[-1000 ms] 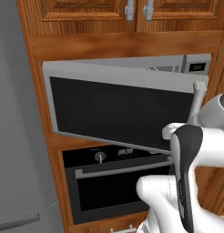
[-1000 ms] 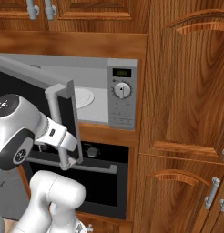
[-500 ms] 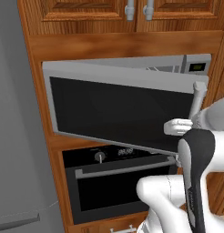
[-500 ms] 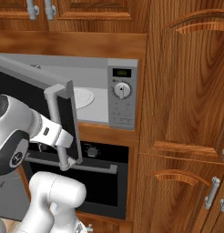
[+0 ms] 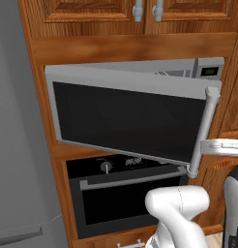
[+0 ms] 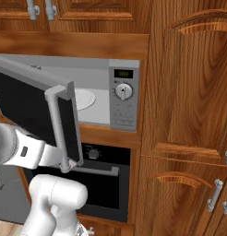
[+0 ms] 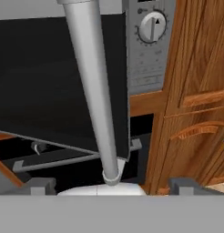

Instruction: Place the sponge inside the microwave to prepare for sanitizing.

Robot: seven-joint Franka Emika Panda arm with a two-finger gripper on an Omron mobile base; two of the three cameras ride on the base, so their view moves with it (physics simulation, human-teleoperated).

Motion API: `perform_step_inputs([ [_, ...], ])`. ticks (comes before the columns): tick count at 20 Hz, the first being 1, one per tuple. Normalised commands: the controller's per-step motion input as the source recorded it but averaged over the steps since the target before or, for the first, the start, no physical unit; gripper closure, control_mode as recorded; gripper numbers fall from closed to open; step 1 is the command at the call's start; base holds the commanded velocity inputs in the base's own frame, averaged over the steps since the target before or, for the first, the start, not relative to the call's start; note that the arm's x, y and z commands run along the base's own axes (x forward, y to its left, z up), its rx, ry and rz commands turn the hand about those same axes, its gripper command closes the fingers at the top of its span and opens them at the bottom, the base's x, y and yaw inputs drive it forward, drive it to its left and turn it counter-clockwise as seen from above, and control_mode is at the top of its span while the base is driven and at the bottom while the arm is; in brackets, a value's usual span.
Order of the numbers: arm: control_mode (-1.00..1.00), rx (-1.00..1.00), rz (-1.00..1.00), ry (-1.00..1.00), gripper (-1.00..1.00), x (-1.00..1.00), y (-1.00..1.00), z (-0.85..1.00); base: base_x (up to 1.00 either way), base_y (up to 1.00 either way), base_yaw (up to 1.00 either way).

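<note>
A wall of warm brown wooden cabinets (image 6: pixel 189 92) frames the built-in appliances, with a grey refrigerator (image 5: pixel 14 145) left of the microwave.

The microwave (image 6: pixel 124 99) sits in its niche with the door (image 5: pixel 126 121) swung partly open, hinged at its left. Through the gap the right base view shows the grey interior and the white round plate (image 6: pixel 84 98) on its floor. I cannot tell where the sponge is; nothing yellow or green is visible on the plate or elsewhere.

The door's vertical grey bar handle (image 7: pixel 93 86) stands at its free edge, running from the top corner down past the bottom edge. Right of the cavity is the control panel with a small green display (image 6: pixel 123 73) and a round dial (image 6: pixel 122 91).

The gripper (image 7: pixel 111 187) is in front of the handle's lower part, its two dark fingers (image 7: pixel 41 186) spread wide apart on either side of the bar and not touching it; it is released and holds nothing.

Below the microwave is the black oven (image 5: pixel 126 193), with knobs and a horizontal handle.
</note>
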Motion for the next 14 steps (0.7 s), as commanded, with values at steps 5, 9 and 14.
perform_step_inputs([
  [5,-1.00,0.12,0.00,-0.08,-1.00,-0.22,-0.63,0.33,0.00,0.00,0.00],
  [9,-1.00,0.56,-0.01,0.00,-1.00,0.27,-0.93,0.11,0.00,0.00,0.00],
  [14,-1.00,0.62,-0.20,0.01,-1.00,0.28,-0.69,-0.10,0.00,0.00,0.00],
])
